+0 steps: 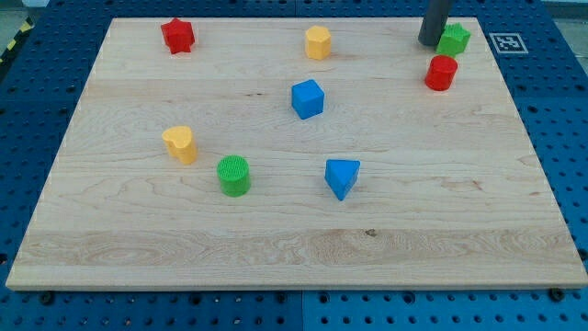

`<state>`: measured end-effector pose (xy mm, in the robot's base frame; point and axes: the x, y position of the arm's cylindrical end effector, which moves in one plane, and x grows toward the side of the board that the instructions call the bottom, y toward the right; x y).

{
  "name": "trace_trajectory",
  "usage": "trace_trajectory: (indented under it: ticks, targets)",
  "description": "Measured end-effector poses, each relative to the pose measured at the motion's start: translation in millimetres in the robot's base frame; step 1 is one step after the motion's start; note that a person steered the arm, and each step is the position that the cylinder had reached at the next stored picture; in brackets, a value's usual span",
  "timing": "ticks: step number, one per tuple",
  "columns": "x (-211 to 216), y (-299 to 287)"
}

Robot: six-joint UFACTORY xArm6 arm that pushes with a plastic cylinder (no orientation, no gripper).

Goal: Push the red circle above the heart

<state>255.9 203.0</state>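
Observation:
The red circle [441, 73] stands near the view's top right of the wooden board [294, 257]. The yellow heart [180, 144] lies at the view's left, about mid-height. My tip [431, 42] is at the view's top right, just above and slightly left of the red circle, and close beside the left side of the green star [454, 39]. I cannot tell if the tip touches the green star. The rod rises out of the view's top edge.
A red star [177, 35] sits at the top left, a yellow hexagon [318, 42] at the top middle. A blue cube [308, 98] is near the centre. A green circle [234, 176] and a blue triangle [341, 177] lie lower down.

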Motion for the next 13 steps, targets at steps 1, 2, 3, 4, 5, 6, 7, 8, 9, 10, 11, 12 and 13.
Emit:
trace_trajectory:
  ticks: [1,2,3,4,5,6,7,8,9,10,11,12,13]
  targets:
    - [32.6,-25.1]
    - [60.1,-36.0]
    - [61.8,-36.0]
    - [68.7,-36.3]
    - [121.4,-34.4]
    - [141.7,20.4]
    - [137.1,95.6]
    - [98.4,123.1]
    - [67.6,105.9]
    - [67.7,49.6]
    - [77.4,-16.2]
    - [78.5,-47.1]
    - [78.7,-64.2]
